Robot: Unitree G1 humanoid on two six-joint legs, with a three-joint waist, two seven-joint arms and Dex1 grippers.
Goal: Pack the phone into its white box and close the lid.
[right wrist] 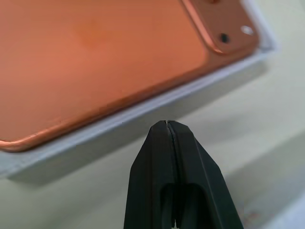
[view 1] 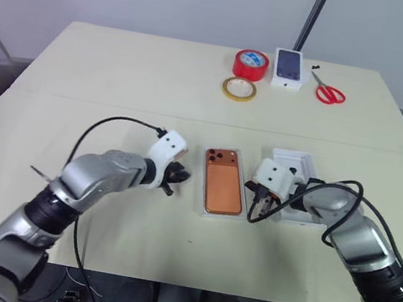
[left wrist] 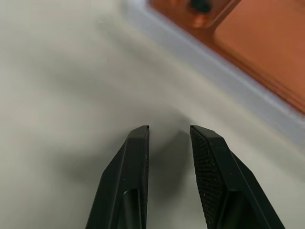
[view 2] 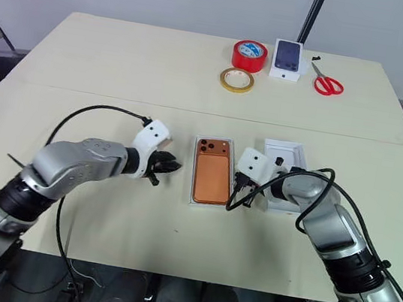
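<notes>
The copper-orange phone (view 1: 225,186) lies back up inside the shallow white box (view 2: 189,201) at the middle of the table, its camera cluster at the far left corner. My left gripper (view 1: 179,176) hovers just left of the box, low over the table. Its fingers (left wrist: 138,157) stand a narrow gap apart with nothing between them. My right gripper (right wrist: 167,123) is shut and empty, its tip close to the box's right rim (right wrist: 119,119). The white lid (view 1: 298,162) lies right of the box, mostly hidden behind my right arm.
At the table's far side stand a red tape roll (view 1: 250,63), a yellowish tape ring (view 1: 239,89), a small white carton with a dark phone picture (view 1: 289,68) and red-handled scissors (view 1: 330,92). Black cables loop from both wrists over the table.
</notes>
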